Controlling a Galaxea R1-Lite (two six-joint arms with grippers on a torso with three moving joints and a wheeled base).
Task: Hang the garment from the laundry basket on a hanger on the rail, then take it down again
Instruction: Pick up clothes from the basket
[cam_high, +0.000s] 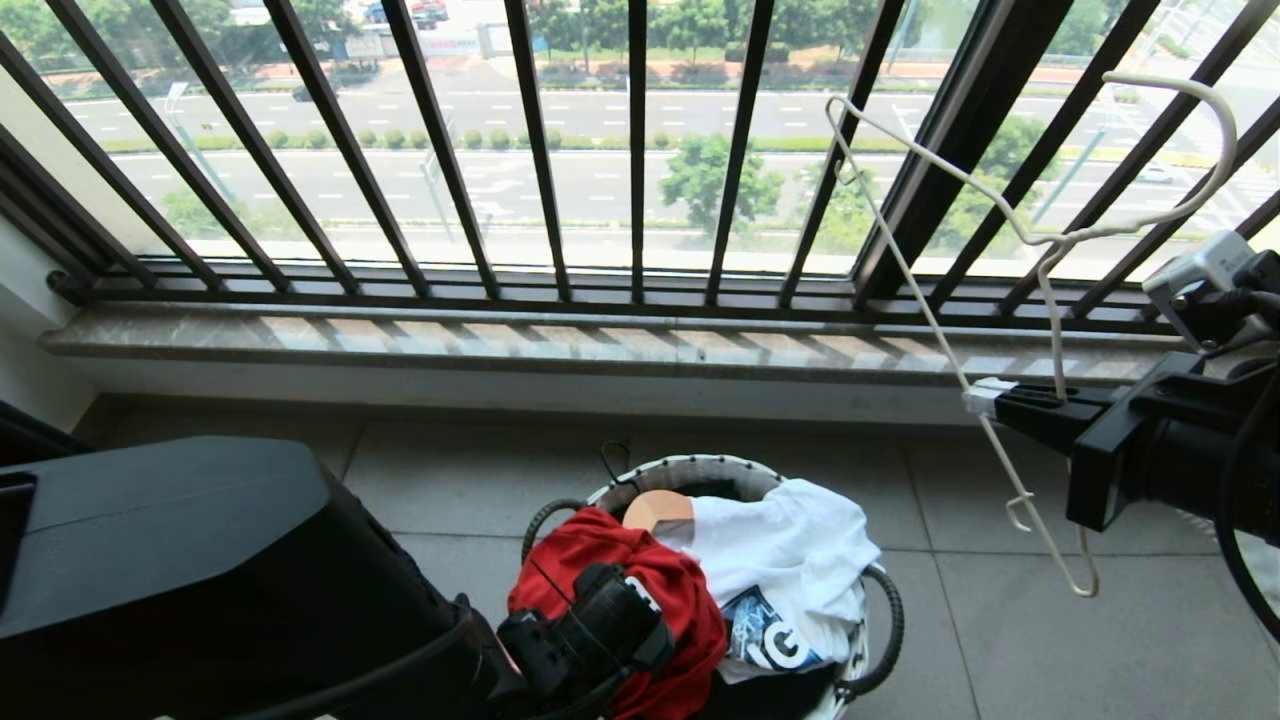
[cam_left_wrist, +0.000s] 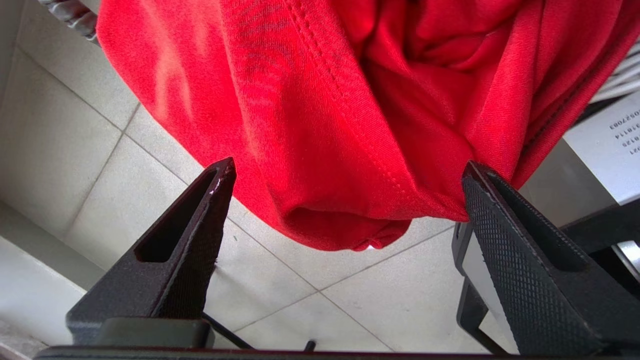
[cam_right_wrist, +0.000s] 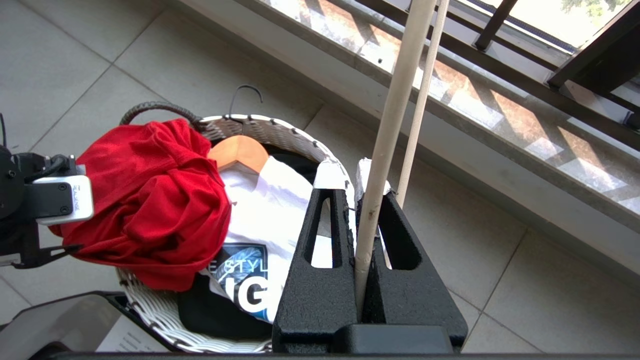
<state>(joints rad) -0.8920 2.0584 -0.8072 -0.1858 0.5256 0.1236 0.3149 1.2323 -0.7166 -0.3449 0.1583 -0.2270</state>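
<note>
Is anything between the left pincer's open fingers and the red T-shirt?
No. In the left wrist view the left pincer stands open with the red T-shirt just ahead; the shirt's cloth shows between the fingertips.

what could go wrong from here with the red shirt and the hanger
1. The red shirt is bunched over the laundry basket rim; the open left hand might pinch several layers or a hem.
2. Lifting it could drag the white shirt or wooden hanger along.
3. The right hand grips only the thin hanger; it could twist.
</note>
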